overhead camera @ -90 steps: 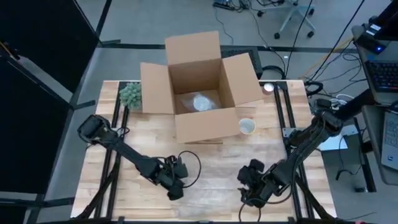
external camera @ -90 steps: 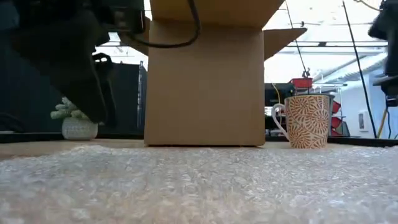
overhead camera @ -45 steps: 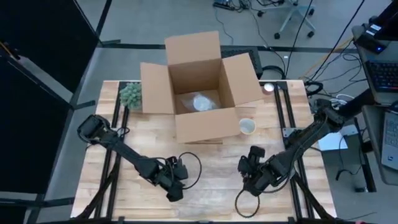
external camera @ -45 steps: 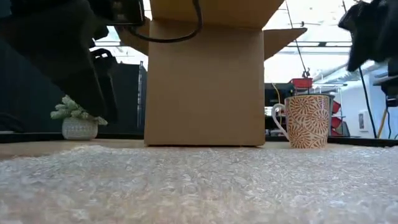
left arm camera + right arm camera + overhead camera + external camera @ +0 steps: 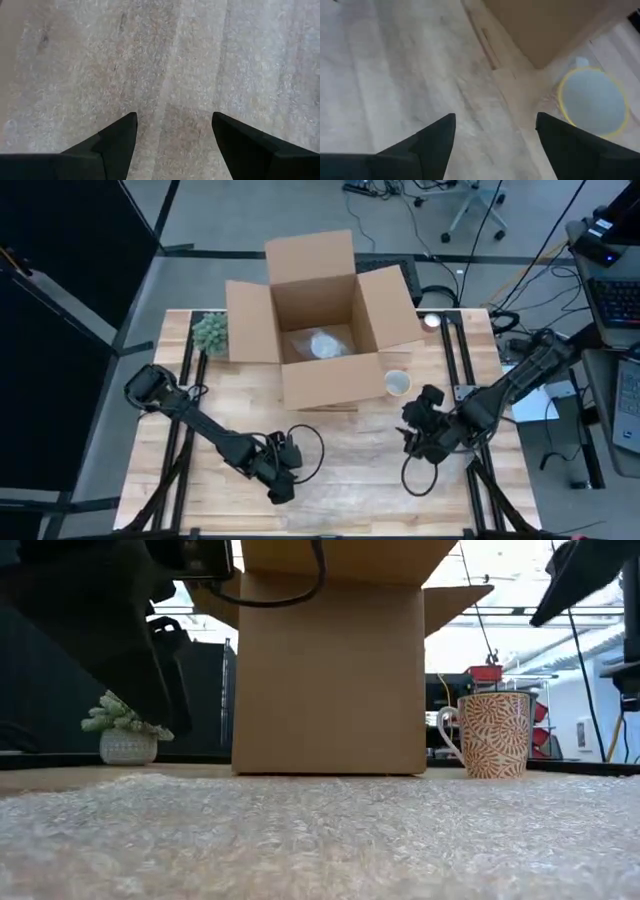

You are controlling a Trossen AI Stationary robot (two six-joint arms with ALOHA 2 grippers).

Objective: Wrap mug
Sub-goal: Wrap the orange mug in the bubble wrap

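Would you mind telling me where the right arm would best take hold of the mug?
Probably the rim. The mug stands upright beside the cardboard box, mouth open upward, so the open right tool could descend from above, one finger inside. The handle faces the box, leaving the far side freer.

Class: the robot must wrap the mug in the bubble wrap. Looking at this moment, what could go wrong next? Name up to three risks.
1. The mug stands close beside the cardboard box; the open right gripper, heading that way, could bump the box or knock the mug over.
2. The bubble wrap lies loose on the table; the open left gripper, hovering over it, might drag or bunch it.
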